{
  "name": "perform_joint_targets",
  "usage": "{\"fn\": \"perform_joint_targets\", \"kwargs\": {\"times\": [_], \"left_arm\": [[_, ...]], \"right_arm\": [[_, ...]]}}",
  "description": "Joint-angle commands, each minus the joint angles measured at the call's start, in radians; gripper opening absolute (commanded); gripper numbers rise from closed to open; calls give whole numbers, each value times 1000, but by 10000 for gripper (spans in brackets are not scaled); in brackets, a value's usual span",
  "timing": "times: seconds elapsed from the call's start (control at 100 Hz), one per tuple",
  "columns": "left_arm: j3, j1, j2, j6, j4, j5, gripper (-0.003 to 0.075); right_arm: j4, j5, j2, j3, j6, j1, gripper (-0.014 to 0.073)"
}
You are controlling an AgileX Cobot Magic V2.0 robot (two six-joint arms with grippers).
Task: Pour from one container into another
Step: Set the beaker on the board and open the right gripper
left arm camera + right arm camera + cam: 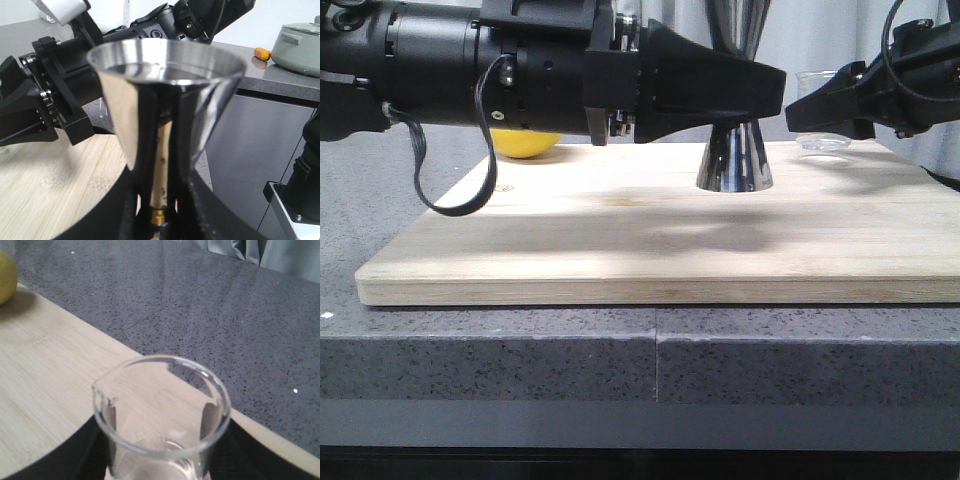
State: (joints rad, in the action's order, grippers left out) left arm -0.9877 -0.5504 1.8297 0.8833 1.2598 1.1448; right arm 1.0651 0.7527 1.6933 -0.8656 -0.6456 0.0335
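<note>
The steel jigger [733,160] is held upright above the wooden board [620,230], its base clear of the wood. My left gripper [745,95] reaches in from the left and is shut on its narrow waist. In the left wrist view the black fingers [185,200] press both sides of the jigger [165,85], just above the gold band [159,216]. The clear glass beaker [823,145] is at the board's back right, upright. My right gripper [820,108] is shut on it. In the right wrist view the beaker [160,450] sits between the dark fingers [240,450], pour lip towards the board.
A yellow lemon [525,143] lies at the board's back left, behind my left arm. Grey speckled counter [210,305] surrounds the board. A pale green pot [300,42] and a small orange item [262,52] sit on a far counter.
</note>
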Motion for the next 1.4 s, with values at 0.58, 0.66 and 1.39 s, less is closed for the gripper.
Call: {"fn": "perform_joint_targets", "kwargs": {"times": [0.58, 0.66, 1.39], "left_arm": [[-27, -3, -57, 9, -31, 74, -21], [-27, -3, -57, 9, -31, 74, -21], [-27, -3, -57, 9, -31, 74, -21]], "right_arm": [[-38, 72, 18, -30, 20, 3, 227], [-34, 67, 20, -30, 20, 3, 227], [-22, 67, 20, -30, 20, 3, 430]]}}
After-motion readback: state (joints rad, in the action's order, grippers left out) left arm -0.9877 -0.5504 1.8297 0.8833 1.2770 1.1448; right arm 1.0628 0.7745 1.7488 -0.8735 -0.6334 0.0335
